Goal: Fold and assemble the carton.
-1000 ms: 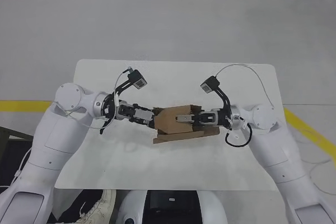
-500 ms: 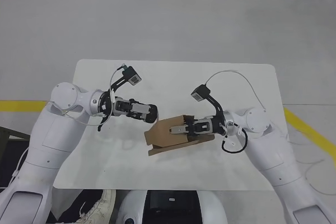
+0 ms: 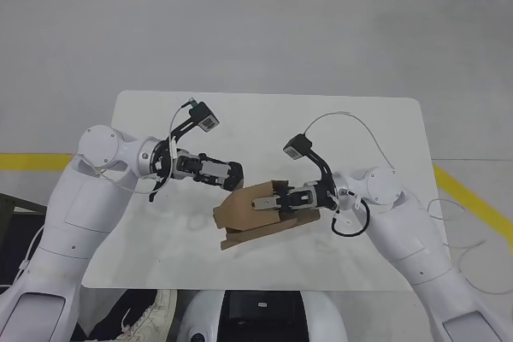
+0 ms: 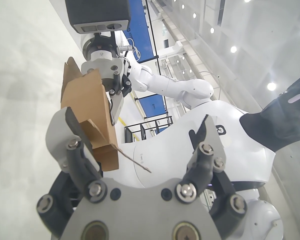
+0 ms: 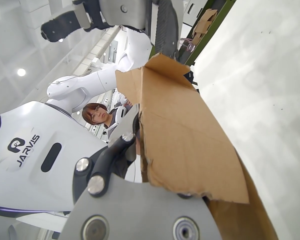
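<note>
Brown carton [image 3: 239, 214], right jaws clamped on it, left jaws spread wide, empty, just beside it.

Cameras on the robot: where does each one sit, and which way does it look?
Top view: above the arms, looking down at the table; both arms show, left gripper free, right gripper holding the carton.
Left wrist view: on the left wrist, looking out between its own open fingers at the carton and the right gripper.
Right wrist view: on the right wrist, looking along the held carton toward the left gripper.
Shared: both wrist views see the carton.
</note>
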Controlling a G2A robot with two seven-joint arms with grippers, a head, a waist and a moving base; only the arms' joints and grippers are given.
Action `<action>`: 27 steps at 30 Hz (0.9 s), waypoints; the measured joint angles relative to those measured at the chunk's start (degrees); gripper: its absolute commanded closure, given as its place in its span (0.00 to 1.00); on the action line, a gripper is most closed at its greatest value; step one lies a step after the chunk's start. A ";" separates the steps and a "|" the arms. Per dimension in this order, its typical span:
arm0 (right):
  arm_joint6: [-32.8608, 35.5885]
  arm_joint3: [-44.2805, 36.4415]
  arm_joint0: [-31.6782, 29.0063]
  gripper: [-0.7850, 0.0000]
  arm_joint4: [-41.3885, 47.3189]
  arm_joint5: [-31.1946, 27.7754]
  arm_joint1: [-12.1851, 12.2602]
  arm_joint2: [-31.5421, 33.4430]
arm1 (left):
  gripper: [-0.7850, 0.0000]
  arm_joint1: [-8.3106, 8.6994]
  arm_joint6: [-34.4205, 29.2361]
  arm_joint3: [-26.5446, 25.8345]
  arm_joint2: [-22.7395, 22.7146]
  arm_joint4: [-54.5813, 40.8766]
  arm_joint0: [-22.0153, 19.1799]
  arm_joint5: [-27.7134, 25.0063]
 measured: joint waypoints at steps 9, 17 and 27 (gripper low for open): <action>-0.45 0.43 0.35 1.00 -0.07 -0.18 -0.10 -0.13 | 0.00 -0.06 -0.15 -0.09 0.15 -0.21 -0.10 0.00; -0.88 0.77 0.61 1.00 -0.15 -0.55 -0.12 0.11 | 0.00 -0.10 0.70 0.88 0.08 0.38 -0.39 -0.31; -4.89 1.57 0.60 1.00 -5.06 -0.67 0.74 3.48 | 0.00 0.50 5.02 -0.61 -2.88 2.45 1.39 -2.95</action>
